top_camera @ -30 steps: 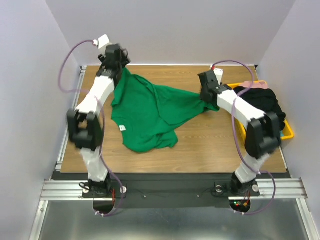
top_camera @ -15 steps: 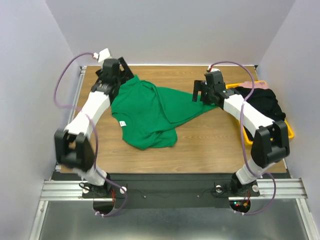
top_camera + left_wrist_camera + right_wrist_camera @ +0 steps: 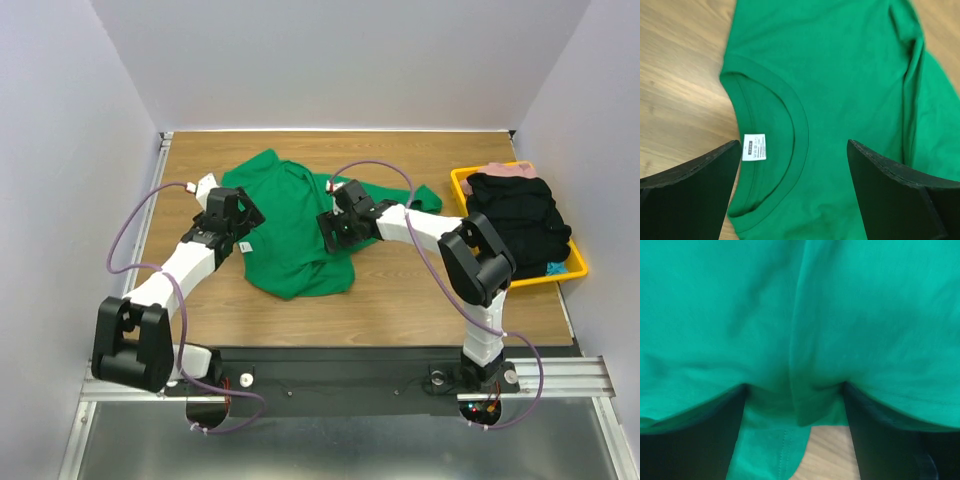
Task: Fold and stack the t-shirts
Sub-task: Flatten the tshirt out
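One bright green t-shirt [image 3: 290, 215] lies crumpled on the wooden table, partly folded over itself. My left gripper [image 3: 241, 228] is open and empty, low over the collar. In the left wrist view the collar [image 3: 799, 125] and its white label [image 3: 754, 146] lie between my open left gripper [image 3: 795, 192]. My right gripper [image 3: 335, 230] is open over the shirt's right middle. In the right wrist view the gripper [image 3: 794, 435] straddles a fold of green cloth [image 3: 800, 340], which lies beneath both fingers, with bare table behind.
A yellow tray [image 3: 458, 180] at the right edge holds a heap of black clothes [image 3: 515, 210] and a bit of pink cloth [image 3: 505, 168]. The table's wooden top [image 3: 420, 290] is walled at the back and on both sides.
Both arms have swung from the far part of the table toward the middle. Both grippers now sit over the shirt. The shirt's far corners have dropped and it lies flatter.
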Motion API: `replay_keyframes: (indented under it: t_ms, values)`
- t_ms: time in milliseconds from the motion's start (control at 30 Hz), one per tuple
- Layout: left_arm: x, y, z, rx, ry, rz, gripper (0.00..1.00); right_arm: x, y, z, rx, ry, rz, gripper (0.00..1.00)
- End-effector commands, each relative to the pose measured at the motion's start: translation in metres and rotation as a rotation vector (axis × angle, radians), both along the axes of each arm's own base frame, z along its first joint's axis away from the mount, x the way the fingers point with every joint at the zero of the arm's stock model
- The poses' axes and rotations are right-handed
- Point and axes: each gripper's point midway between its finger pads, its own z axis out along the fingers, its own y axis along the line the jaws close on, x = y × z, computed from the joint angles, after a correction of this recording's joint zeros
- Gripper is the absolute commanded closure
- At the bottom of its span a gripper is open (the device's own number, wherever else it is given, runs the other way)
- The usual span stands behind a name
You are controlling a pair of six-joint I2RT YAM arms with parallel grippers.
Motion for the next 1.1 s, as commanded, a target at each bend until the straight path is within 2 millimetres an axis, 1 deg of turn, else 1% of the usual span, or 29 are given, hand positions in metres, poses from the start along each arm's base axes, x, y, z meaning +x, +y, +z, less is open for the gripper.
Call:
replay_keyframes:
  t_ms: [0,33,67,100,133,167,200,267,300,367,400,433,467,633,667,700,767,800,833,1000,1067]
  values:
    - [0.022,-0.019,0.014,-0.035,-0.035,-0.075,0.01,0.028,0.007,0.013,0.006,-0.085,-0.032,0.28]
    - [0.023,-0.021,0.007,-0.04,-0.02,-0.083,0.01,0.033,0.0,0.011,-0.027,-0.105,-0.071,0.36]
    - [0.024,-0.023,-0.006,-0.037,0.014,-0.085,0.02,0.036,-0.003,0.011,-0.041,-0.114,-0.087,0.49]
    - [0.026,-0.022,-0.009,-0.035,0.021,-0.082,0.01,0.039,-0.007,0.011,-0.056,-0.128,-0.11,0.56]
    - [0.027,-0.023,-0.013,-0.033,0.029,-0.081,0.01,0.039,-0.007,0.012,-0.054,-0.127,-0.113,0.61]
    - [0.029,-0.023,-0.02,-0.03,0.044,-0.081,0.01,0.041,-0.009,0.013,-0.063,-0.136,-0.124,0.64]
    - [0.031,-0.024,-0.022,-0.032,0.04,-0.085,0.01,0.041,-0.009,0.014,-0.06,-0.138,-0.124,0.68]
    - [0.034,-0.026,-0.028,-0.03,0.051,-0.088,0.02,0.04,-0.007,0.017,-0.048,-0.138,-0.118,0.69]
    - [0.037,-0.026,-0.035,-0.023,0.071,-0.086,0.02,0.04,-0.007,0.018,-0.048,-0.138,-0.116,0.63]
    - [0.039,-0.022,-0.043,-0.003,0.092,-0.068,0.01,0.039,-0.005,0.022,-0.036,-0.14,-0.109,0.6]
    - [0.04,-0.022,-0.05,0.005,0.113,-0.066,0.02,0.039,-0.004,0.023,-0.033,-0.14,-0.108,0.53]
    - [0.041,-0.02,-0.054,0.011,0.122,-0.058,0.01,0.039,-0.004,0.025,-0.03,-0.142,-0.109,0.5]
    - [0.04,-0.019,-0.064,0.021,0.15,-0.057,0.01,0.039,-0.003,0.026,-0.027,-0.143,-0.109,0.44]
    - [0.046,-0.012,-0.077,0.059,0.2,-0.017,0.02,0.041,-0.001,0.029,-0.024,-0.149,-0.084,0.44]
    - [0.043,-0.009,-0.08,0.07,0.217,-0.009,0.02,0.044,-0.004,0.03,-0.047,-0.167,-0.09,0.43]
    - [0.042,-0.008,-0.084,0.078,0.231,-0.005,0.01,0.049,-0.006,0.032,-0.052,-0.179,-0.111,0.46]
    - [0.043,-0.003,-0.084,0.096,0.236,0.013,0.02,0.054,-0.011,0.026,-0.086,-0.19,-0.133,0.47]
    - [0.041,-0.001,-0.087,0.105,0.249,0.019,0.02,0.057,-0.009,0.027,-0.087,-0.196,-0.135,0.47]
    - [0.042,0.001,-0.087,0.11,0.251,0.03,0.02,0.058,-0.009,0.024,-0.093,-0.193,-0.132,0.47]
    - [0.041,0.015,-0.096,0.13,0.287,0.067,0.02,0.06,-0.002,0.027,-0.069,-0.193,-0.129,0.47]
    - [0.041,0.018,-0.097,0.134,0.291,0.072,0.02,0.064,-0.007,0.024,-0.095,-0.203,-0.147,0.47]
